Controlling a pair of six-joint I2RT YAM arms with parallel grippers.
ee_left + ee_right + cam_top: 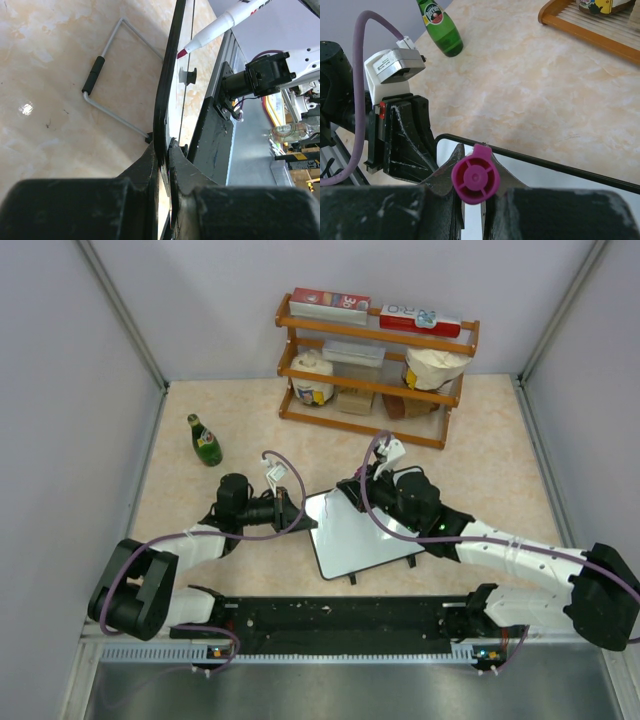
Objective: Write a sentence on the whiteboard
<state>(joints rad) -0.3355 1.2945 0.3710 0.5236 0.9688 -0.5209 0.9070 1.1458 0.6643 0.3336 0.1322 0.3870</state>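
Right pincer [474,167] tight around magenta-ended marker [475,176], left pincer [163,150] tight on whiteboard [167,75] edge, nib [182,52] only in left-wrist view

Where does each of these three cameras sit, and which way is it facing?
Top external: above and behind the arms, looking down; both arms show, left gripper and right gripper meeting at the white black-framed whiteboard.
Left wrist: on the left arm, looking along its fingers, shut on the whiteboard's edge, toward the white magenta-tipped marker.
Right wrist: on the right arm, looking past its fingers, shut on the marker, toward the green glass bottle.
Shared: both wrist views show whiteboard and marker.
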